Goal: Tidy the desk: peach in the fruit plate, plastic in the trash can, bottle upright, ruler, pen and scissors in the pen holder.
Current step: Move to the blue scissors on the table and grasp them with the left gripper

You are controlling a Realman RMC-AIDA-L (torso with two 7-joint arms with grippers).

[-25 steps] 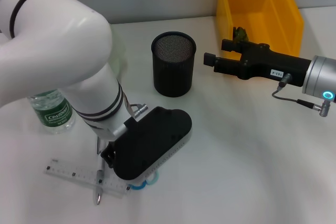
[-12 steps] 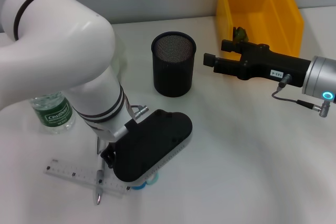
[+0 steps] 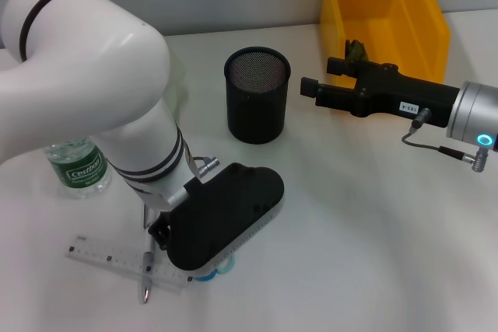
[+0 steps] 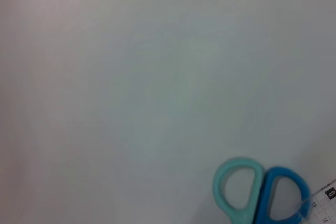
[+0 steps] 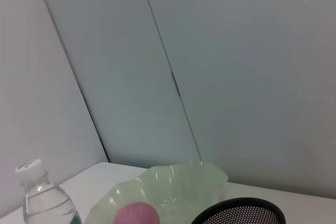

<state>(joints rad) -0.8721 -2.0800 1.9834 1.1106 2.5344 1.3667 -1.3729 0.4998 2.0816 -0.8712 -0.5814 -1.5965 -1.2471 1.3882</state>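
My left gripper (image 3: 222,227) hangs low over the scissors and hides its own fingers. Only the scissors' blue handles (image 3: 210,274) (image 4: 260,192) show. The clear ruler (image 3: 117,260) and the pen (image 3: 146,270) lie crossed just left of them. The black mesh pen holder (image 3: 257,95) (image 5: 241,212) stands mid-table. The bottle (image 3: 75,165) (image 5: 44,203) stands upright at the left. The peach (image 5: 136,216) lies in the pale green fruit plate (image 5: 173,192). My right gripper (image 3: 319,75) hovers open and empty, right of the holder. Something small and dark green (image 3: 356,50) lies in the yellow trash can (image 3: 389,13).
The left arm's white bulk (image 3: 85,75) covers most of the fruit plate in the head view. The yellow bin stands at the back right, just behind the right arm (image 3: 475,118). Bare white table (image 3: 373,231) spreads in front of the right arm.
The left arm's upper part has shifted slightly while its wrist stays over the scissors. The right gripper has barely moved.
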